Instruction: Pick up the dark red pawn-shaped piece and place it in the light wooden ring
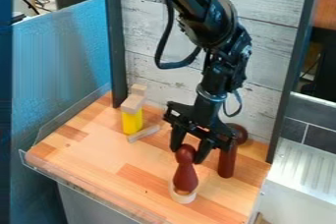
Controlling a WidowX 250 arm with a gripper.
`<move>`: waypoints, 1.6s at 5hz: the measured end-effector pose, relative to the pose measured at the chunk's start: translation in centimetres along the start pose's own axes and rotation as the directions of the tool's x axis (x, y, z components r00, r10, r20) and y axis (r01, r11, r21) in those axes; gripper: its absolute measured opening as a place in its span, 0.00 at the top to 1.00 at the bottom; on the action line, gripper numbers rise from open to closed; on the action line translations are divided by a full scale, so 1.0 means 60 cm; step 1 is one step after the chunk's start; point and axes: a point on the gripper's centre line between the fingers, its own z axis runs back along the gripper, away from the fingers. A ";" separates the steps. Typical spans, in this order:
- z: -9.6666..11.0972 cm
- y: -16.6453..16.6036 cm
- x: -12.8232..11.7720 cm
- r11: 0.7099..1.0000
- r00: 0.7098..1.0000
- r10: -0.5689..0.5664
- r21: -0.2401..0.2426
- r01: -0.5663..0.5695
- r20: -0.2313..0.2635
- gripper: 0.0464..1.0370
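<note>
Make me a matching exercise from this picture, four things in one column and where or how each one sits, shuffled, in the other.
1. Gripper
2. Yellow block
3. Pale wooden strip
4. Red-brown pin

A. Lying on the wooden tabletop
B. With a pale round piece at its foot
C. At the pin's head
D. Topped by a pale wooden block

Pairs: 1-C, 2-D, 3-A, 4-B
</note>
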 end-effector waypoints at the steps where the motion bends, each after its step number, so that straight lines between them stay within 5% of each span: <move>1: 0.004 0.005 0.005 1.000 1.000 0.012 0.002 -0.012 0.005 0.49; 3: -0.026 0.002 0.005 1.000 0.999 0.010 0.016 -0.009 -0.033 0.49; 8: -0.028 0.000 0.003 1.000 0.999 0.015 0.011 -0.014 -0.046 0.44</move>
